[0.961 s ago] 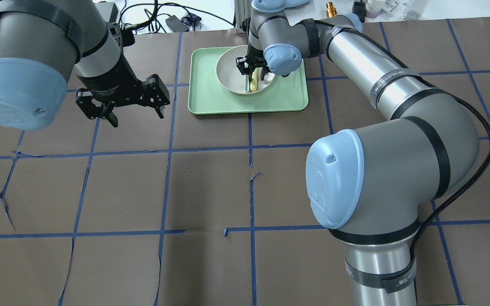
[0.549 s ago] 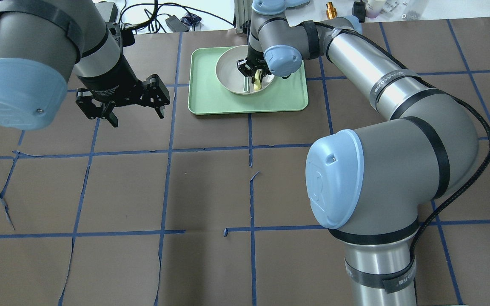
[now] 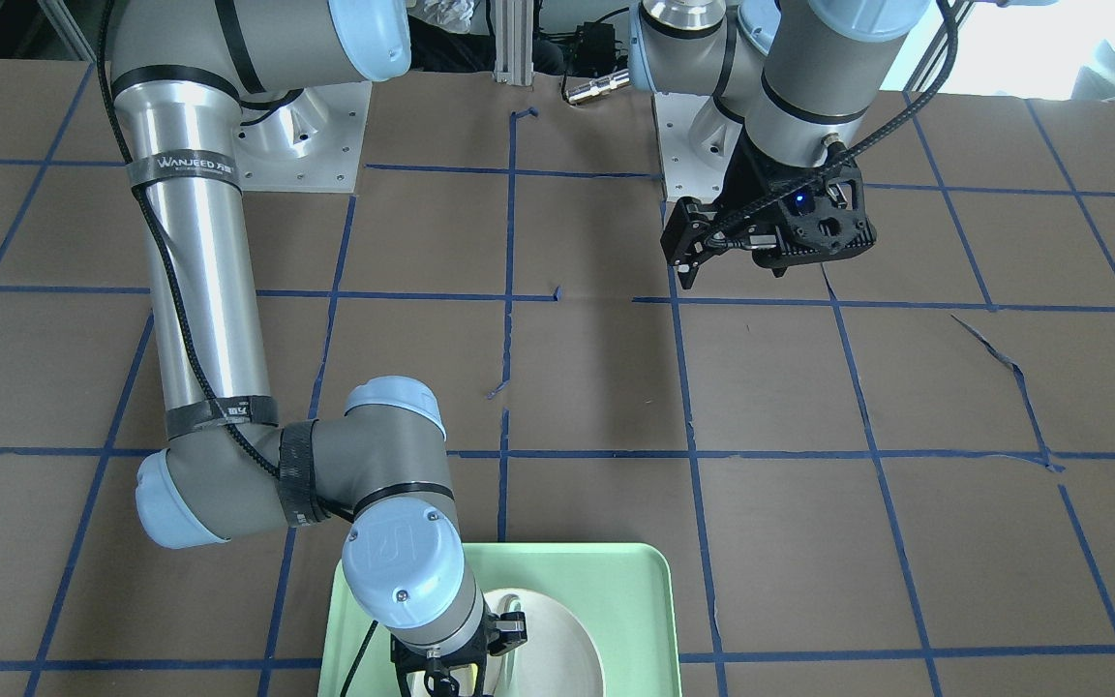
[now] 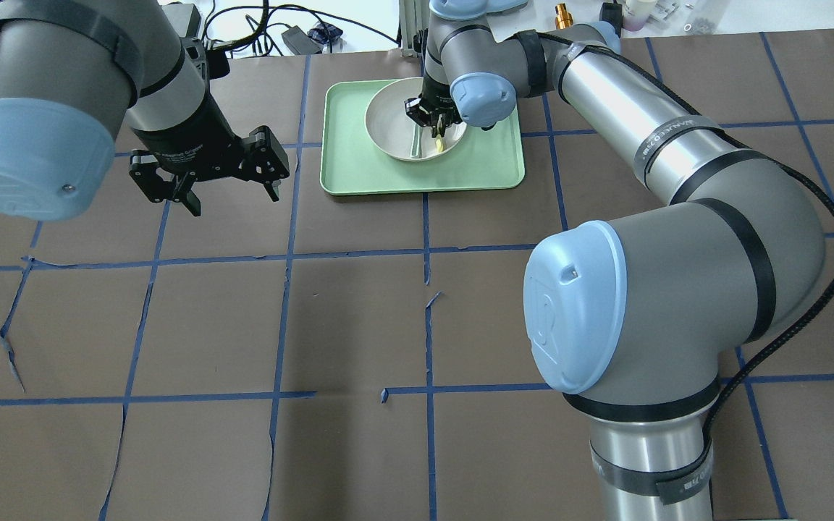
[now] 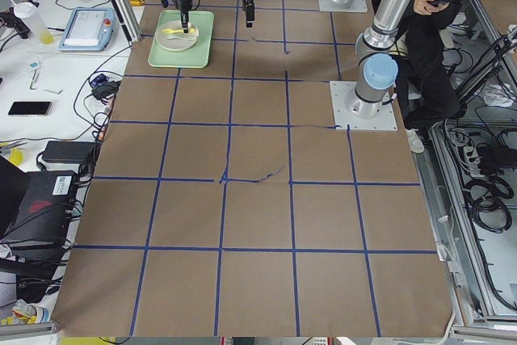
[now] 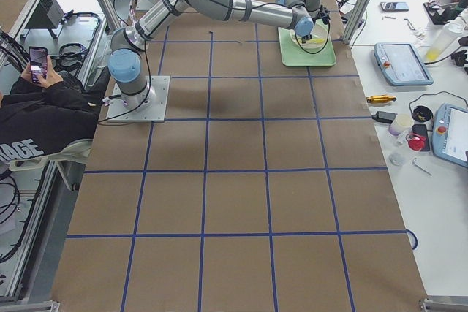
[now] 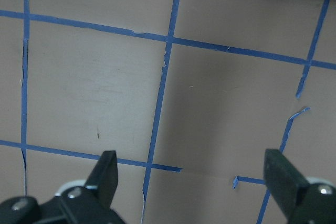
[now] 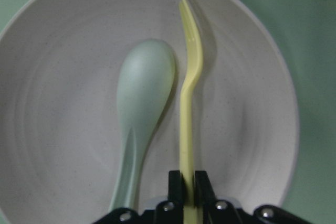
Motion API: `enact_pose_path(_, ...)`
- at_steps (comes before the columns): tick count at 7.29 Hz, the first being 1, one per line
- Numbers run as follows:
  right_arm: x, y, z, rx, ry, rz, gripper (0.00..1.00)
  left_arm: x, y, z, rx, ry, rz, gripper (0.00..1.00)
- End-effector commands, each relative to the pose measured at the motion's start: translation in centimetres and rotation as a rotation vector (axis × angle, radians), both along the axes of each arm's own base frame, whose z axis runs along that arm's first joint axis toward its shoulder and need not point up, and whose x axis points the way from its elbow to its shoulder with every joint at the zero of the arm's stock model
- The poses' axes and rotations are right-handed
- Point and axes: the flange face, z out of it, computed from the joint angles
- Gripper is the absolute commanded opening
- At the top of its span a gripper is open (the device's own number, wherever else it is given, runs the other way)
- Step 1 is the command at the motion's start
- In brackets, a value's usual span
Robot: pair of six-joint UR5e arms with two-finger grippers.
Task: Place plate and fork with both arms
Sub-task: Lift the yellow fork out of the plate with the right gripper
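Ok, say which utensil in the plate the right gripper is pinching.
The yellow fork: the right gripper is shut on its handle. The green spoon lies loose beside it.

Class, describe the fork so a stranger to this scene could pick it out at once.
Find the mint-green tray at the table's far edge from the robot; an off-white plate sits on it. Of the two utensils in the plate, the fork is the slim yellow one held by the right gripper, not the broad grey-green spoon.
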Motion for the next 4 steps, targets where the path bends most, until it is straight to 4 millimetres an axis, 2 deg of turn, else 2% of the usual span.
enact_pose_path(1,-1.4,-0.2,2.1,-0.034,0.04,0.025,0.24,0.0,0.0,0.1,-0.002,0.0,-0.001,1.0)
enact_pose_path(4,-1.5,0.2,1.0,-0.012,0.036,0.015,0.24,0.0,0.0,0.1,-0.002,0.0,-0.001,1.0)
